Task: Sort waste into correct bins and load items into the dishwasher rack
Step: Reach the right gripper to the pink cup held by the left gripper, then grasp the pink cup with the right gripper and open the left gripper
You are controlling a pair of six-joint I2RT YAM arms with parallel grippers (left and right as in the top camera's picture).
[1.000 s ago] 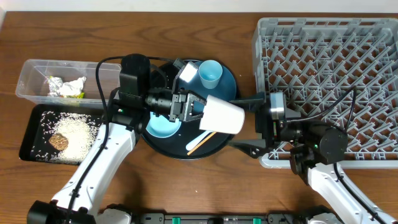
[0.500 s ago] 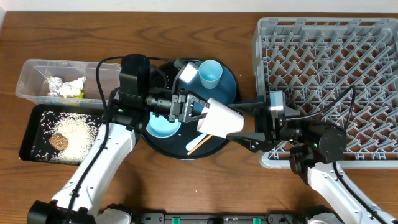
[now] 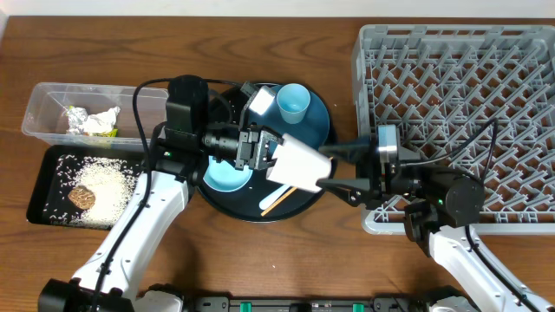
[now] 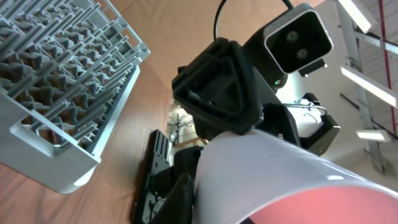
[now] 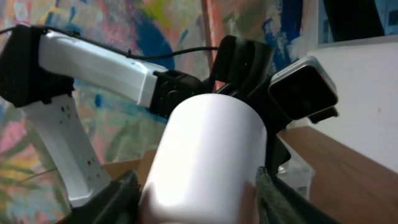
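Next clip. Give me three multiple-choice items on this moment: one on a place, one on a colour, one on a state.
1. Where does the brown lump lie?
A. in the clear tub
B. on the black tray, among the rice grains
C. in the grey rack

2. What colour is the upright cup?
A. red
B. pale blue
C. green

3. How is the white-sided cup placed?
A. upright on the black tray
B. upside down in the grey rack
C. on its side in the air, with the left gripper shut on its rim

Key:
1 B: the lump sits amid the grains on the tray.
2 B: the overhead view shows it pale blue.
3 C: it hangs tilted between the arms, with the fingers of the right gripper on either side of it.
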